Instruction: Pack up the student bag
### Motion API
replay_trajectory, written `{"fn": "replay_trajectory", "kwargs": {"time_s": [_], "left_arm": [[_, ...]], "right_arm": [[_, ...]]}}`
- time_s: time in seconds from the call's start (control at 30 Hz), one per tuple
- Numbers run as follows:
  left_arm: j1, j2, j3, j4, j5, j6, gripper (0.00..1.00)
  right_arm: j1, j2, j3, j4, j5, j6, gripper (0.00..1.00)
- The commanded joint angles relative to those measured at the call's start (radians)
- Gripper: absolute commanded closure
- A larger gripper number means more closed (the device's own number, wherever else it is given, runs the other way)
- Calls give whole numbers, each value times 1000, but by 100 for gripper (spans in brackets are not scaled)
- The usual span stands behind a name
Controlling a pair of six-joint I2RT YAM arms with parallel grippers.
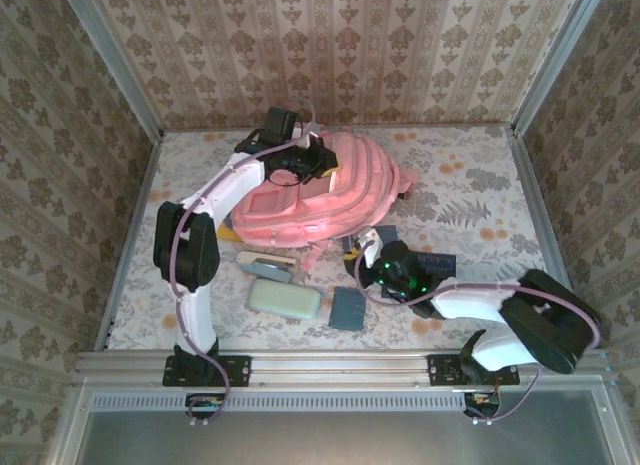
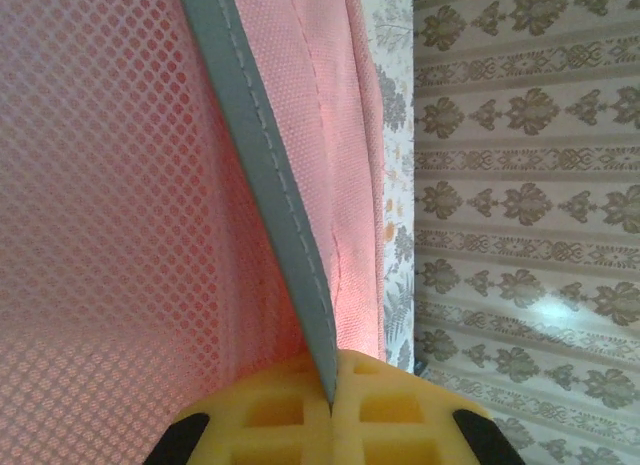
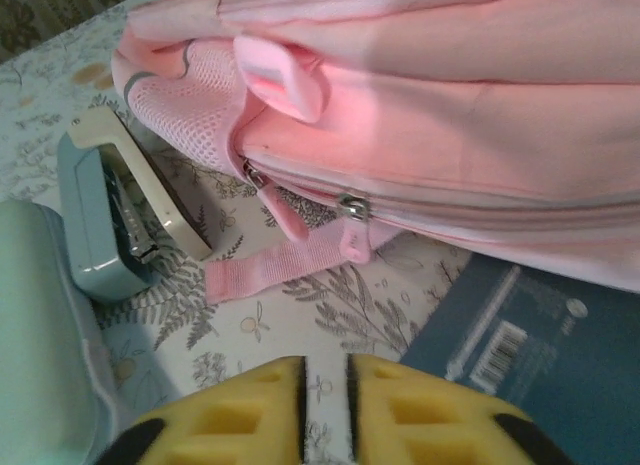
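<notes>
The student bag (image 1: 350,185) is matt cloth, partly mesh; the book (image 3: 530,345) seems glossy.

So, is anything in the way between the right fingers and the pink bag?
Nothing visible does. Only bare tablecloth and a loose strap lie between the right fingers and the bag.

The bag (image 1: 330,195) is seen in pink with grey trim (image 2: 270,185), the tablecloth (image 1: 470,185) in pale florals, the book (image 3: 530,335) in blue.
</notes>
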Motion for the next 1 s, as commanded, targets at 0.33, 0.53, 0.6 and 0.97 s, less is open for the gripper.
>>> {"fn": "replay_trajectory", "kwargs": {"time_s": [0.33,0.53,0.6,0.97], "left_arm": [[9,-135,-40,93,33,-71,100],[10,-138,-68,114,32,-84,100],[9,-136,-74,123,33,-91,100],[19,-135,-87,138,23,-114,100]], "right_arm": [[17,350,71,428,158,3,63],[18,391,97,436,139,15,59],[18,402,104,440,142,23,58],[22,488,143,471,151,89,58]]}}
